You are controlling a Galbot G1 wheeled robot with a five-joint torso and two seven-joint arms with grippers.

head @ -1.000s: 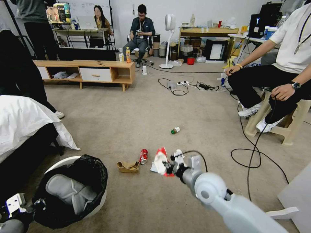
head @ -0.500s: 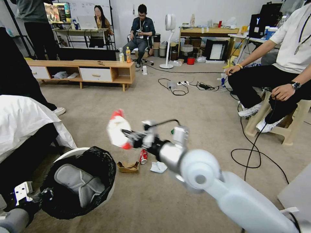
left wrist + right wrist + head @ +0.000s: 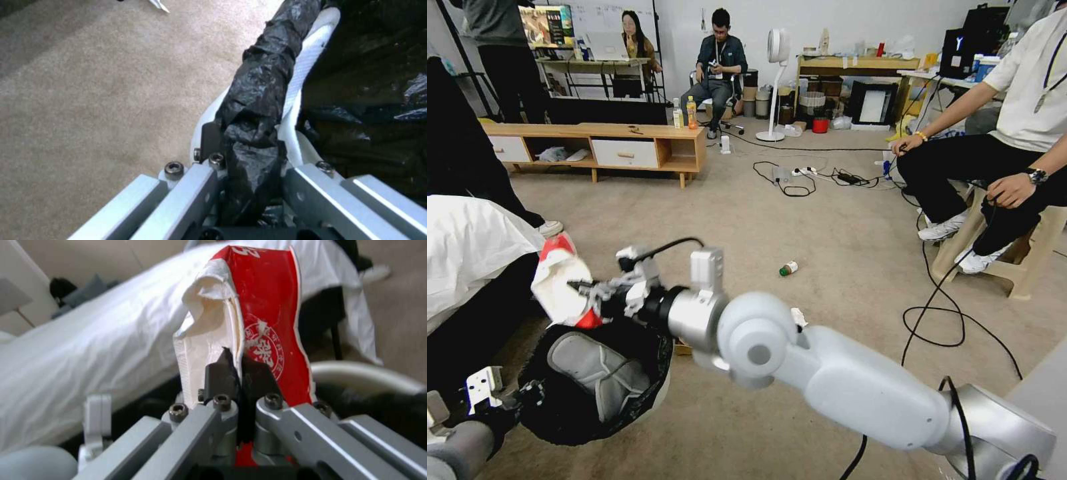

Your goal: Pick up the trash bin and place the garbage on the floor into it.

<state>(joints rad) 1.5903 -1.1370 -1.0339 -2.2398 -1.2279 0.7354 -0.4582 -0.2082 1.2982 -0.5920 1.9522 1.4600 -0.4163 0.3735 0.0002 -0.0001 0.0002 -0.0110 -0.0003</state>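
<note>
The trash bin point(image 3: 594, 383), white with a black bag liner, is tilted and held off the floor at the lower left. My left gripper point(image 3: 520, 397) point(image 3: 249, 140) is shut on the bin's bagged rim point(image 3: 307, 66). My right gripper point(image 3: 584, 293) point(image 3: 236, 371) reaches across and is shut on a red and white snack wrapper point(image 3: 560, 283) point(image 3: 267, 306), just above the bin's far rim point(image 3: 365, 373). A green-capped bottle point(image 3: 788, 269) lies on the beige carpet floor point(image 3: 840, 227). A scrap of brown cardboard point(image 3: 682, 347) and a bit of white tissue point(image 3: 798, 317) peek out behind my right arm.
A bed with a white sheet point(image 3: 474, 247) stands close on the left. Black cables point(image 3: 944, 320) loop over the carpet on the right, near a seated person on a stool point(image 3: 1027, 260). A low wooden cabinet point(image 3: 627, 150) stands farther back.
My right arm has swung left and up from the floor litter, carrying the wrapper to just above the bin. The bin has shifted slightly in my left gripper.
</note>
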